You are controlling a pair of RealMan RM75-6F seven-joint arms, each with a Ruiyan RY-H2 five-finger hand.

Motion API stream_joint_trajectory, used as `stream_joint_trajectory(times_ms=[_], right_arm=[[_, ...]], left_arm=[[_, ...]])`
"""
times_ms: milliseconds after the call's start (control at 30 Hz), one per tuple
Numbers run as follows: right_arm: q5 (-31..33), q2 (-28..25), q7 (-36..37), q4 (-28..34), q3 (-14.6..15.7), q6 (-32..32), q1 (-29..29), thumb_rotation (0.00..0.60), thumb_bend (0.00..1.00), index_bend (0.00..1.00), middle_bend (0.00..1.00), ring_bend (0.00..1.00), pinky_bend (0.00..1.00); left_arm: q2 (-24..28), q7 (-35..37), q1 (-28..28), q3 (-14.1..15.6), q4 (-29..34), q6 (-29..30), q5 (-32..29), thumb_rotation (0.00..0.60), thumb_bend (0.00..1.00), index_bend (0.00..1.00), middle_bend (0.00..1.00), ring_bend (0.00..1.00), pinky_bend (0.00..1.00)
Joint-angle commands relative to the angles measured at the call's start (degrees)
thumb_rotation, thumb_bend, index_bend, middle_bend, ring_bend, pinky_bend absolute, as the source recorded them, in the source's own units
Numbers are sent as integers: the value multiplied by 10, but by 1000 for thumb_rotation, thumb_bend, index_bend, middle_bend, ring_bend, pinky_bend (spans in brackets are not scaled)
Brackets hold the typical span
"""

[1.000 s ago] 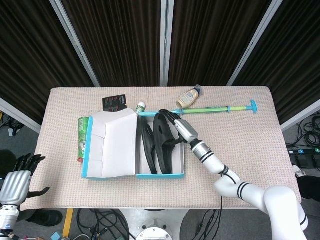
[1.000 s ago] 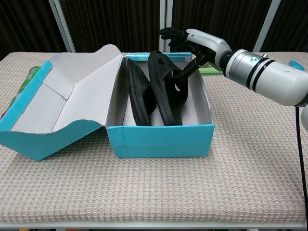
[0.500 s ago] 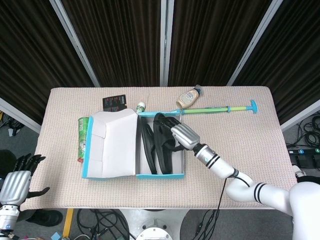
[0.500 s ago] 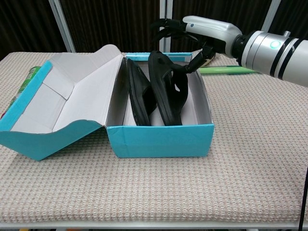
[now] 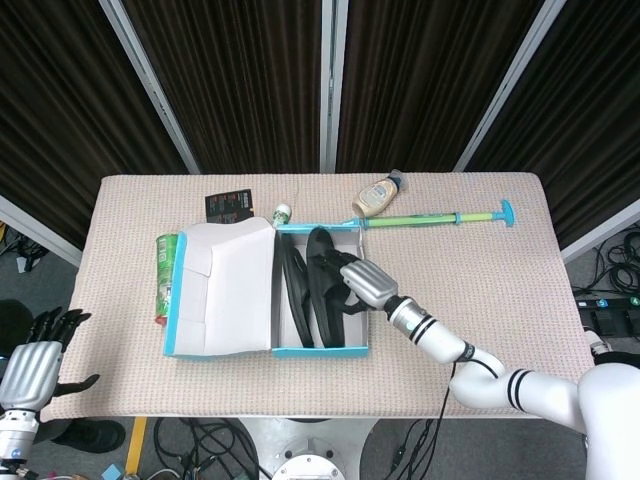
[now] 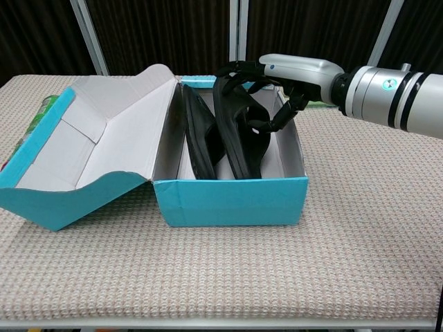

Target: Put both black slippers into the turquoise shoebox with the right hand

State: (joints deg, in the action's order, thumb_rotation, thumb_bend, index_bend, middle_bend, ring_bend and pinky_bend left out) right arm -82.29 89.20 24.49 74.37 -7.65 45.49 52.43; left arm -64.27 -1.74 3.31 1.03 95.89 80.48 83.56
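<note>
The turquoise shoebox [image 5: 320, 351] [image 6: 228, 200] lies open in the middle of the table, its lid [image 5: 225, 290] folded out to the left. Both black slippers stand on edge inside it. The left slipper [image 5: 296, 300] [image 6: 197, 138] leans against the box's left wall. My right hand [image 5: 365, 282] [image 6: 291, 76] reaches over the box's right rim and grips the right slipper [image 5: 325, 305] [image 6: 239, 149], fingers curled over its top edge and thumb at its strap. My left hand [image 5: 30, 370] hangs open off the table's front left corner, holding nothing.
A green can [image 5: 165, 275] lies left of the lid. Behind the box sit a black packet [image 5: 229, 206], a small white bottle [image 5: 283, 212], a sauce bottle [image 5: 378, 193] and a long green rod [image 5: 440, 217] with turquoise ends.
My right hand has moved from the box's far end toward its middle and now grips the right slipper. The left hand has not moved.
</note>
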Motion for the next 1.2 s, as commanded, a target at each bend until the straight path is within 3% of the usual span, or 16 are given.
stream_joint_trajectory(times_ms=[33,433,633,933,1200], right_arm=[[-1,8,-4,-13,5,-11,4,600,318,73,150,7,141],[21,17,-58,-24,10,-40,8,600,319,64,146,8,141],[10,1,-41,9,-2,-10,1,600,318,53,141,8,142],[-15,-65,-27,77,-10,76,-41,600,317,0,97,8,143],[5,-127,-178,103,18,246,-171,600,299,0,93,8,143]], left_arm=[[0,0,0,0,0,0,0,600,0,160,121,0,26],[0,0,0,0,0,0,0,600,0,160,121,0,26],[0,0,0,0,0,0,0,600,0,161,121,0,26],[0,0,0,0,0,0,0,600,0,160,121,0,26],[0,0,0,0,0,0,0,600,0,161,121,0,27]])
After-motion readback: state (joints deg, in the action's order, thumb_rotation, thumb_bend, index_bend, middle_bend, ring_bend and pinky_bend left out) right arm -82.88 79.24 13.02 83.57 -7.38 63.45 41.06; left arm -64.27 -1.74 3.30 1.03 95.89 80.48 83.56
